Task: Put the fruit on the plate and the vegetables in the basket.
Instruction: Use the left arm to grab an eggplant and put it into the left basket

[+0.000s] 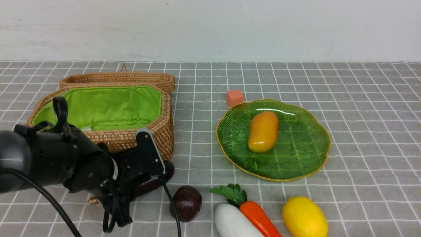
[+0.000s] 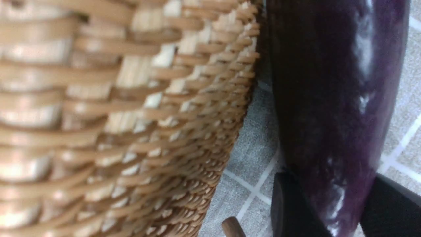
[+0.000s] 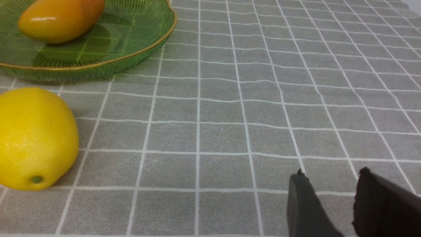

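Nearest edge first: the radish (image 1: pixel 230 223) and the carrot (image 1: pixel 260 219) lie side by side, touching, with the carrot's green leaves pointing far-left. Just right of them the lemon (image 1: pixel 304 218) sits on the grey checked cloth (image 1: pixel 361 115), on the near side of the plate and apart from it. Left of the radish, the maroon fruit (image 1: pixel 186 203) rests on its own.

The right gripper (image 3: pixel 332 174) is out of the front view. Its wrist camera shows it well above bare cloth, fingers (image 3: pixel 304 207) parted with nothing between them, and the lemon lies well away from it.

Over to the near left, where the left arm reaches in. The left gripper (image 2: pixel 330 187) is down on the eggplant (image 1: pixel 169 171), with one finger (image 2: pixel 289 210) pressed to each side, pinching the purple body. The eggplant lies on the cloth along the near wall of the basket (image 1: pixel 164 128), just beside the wicker, with a sliver of cloth showing between them.

Further back, the basket stands open with its bright green lining on show. Its lid (image 1: pixel 118 79) lies behind it, against the far side.

Right of the basket, the green plate (image 1: pixel 302 144) carries the mango (image 1: pixel 263 131), which lies near the middle. Farthest of the small things, the orange-pink cube (image 1: pixel 235 97) sits on the cloth just beside the plate's far-left rim.
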Robot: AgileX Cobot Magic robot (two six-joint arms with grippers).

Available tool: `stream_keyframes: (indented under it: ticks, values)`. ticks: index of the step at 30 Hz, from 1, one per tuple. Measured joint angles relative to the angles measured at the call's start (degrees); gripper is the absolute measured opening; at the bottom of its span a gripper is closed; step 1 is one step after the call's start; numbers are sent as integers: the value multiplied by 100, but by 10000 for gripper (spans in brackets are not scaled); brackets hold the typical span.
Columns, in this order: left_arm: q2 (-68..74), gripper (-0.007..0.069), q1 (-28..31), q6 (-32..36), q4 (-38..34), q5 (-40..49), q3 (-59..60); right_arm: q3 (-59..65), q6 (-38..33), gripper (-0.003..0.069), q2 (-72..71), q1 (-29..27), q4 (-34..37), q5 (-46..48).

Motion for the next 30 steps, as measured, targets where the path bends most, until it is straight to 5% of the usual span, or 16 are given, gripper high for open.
stream_keyframes:
  ticks: [13, 23, 30]
  values:
    - [-565, 260, 0, 348, -678, 906, 20, 0, 0, 242, 0, 0, 0, 0]
    - [-1690, 260, 0, 1459, -1815, 2007, 20, 0, 0, 242, 0, 0, 6, 0]
    - [-2097, 260, 12, 1364, -1380, 2923, -724, 0, 0, 242, 0, 0, 11, 0]
